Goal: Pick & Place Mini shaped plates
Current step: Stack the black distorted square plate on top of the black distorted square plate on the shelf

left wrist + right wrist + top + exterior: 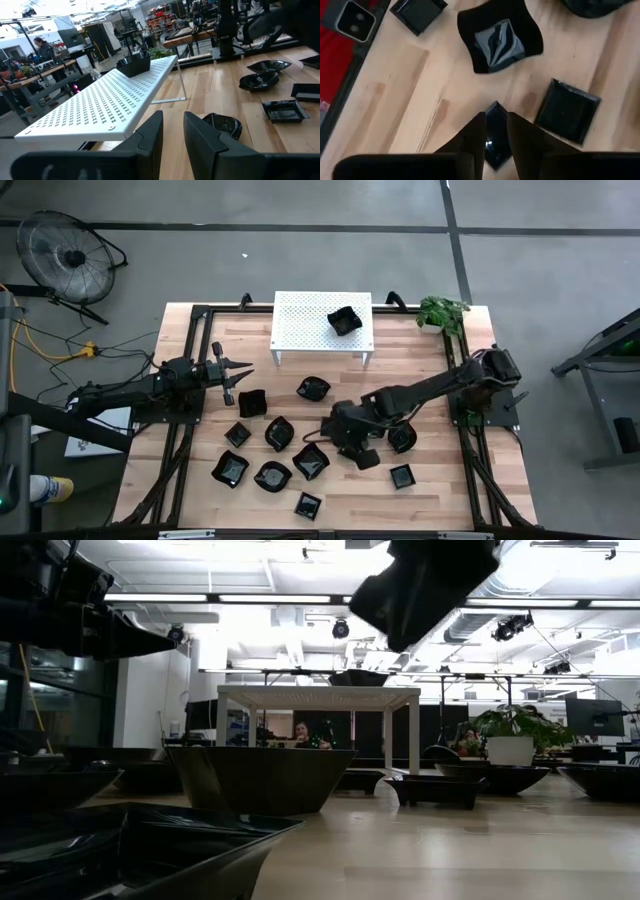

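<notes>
Several glossy black mini shaped plates (279, 432) lie flat on the wooden table, some square, some wavy-edged. One more (343, 320) sits on the white perforated stand (300, 330) at the far side. My right gripper (338, 438) hangs over the middle of the table, slanting down, its fingers a narrow gap apart and nothing between them. Below that gap lies a small square plate (495, 137), with a wavy plate (500, 37) just beyond and a larger square one (567, 110) beside it. My left gripper (235, 375) waits level at the table's left, slightly open and empty.
A potted plant (440, 310) stands at the far right corner. A black metal frame (185, 450) runs along the table's edges. The stand's legs (181, 85) rest on the far half of the table. Bare wood shows near the front right (440, 500).
</notes>
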Robot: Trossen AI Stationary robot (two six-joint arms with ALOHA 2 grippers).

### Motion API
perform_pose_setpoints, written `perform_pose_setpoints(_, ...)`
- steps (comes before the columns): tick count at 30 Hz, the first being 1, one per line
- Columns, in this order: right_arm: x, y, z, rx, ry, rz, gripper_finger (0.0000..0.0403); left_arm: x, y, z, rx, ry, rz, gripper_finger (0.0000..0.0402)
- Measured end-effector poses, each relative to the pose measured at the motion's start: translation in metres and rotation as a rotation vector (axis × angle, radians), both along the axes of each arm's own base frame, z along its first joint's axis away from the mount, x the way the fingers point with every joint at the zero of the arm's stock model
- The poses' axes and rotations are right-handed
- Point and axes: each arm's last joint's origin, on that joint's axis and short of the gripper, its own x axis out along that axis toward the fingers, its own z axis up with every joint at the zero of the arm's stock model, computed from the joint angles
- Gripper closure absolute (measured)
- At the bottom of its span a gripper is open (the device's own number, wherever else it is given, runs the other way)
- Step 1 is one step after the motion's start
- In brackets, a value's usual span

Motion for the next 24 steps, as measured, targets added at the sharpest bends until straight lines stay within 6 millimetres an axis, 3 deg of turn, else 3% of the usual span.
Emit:
perform_pose_setpoints(14, 0.025, 0.005, 0.001, -0.156, -0.079, 0.096, 0.0326, 0.000, 0.000, 0.000, 0.000, -0.001, 0.000, 0.0328)
perform_pose_setpoints(24, 0.027, 0.002, -0.002, -0.323, -0.117, 0.154, 0.0263, 0.000, 0.000, 0.000, 0.000, -0.001, 0.000, 0.0328)
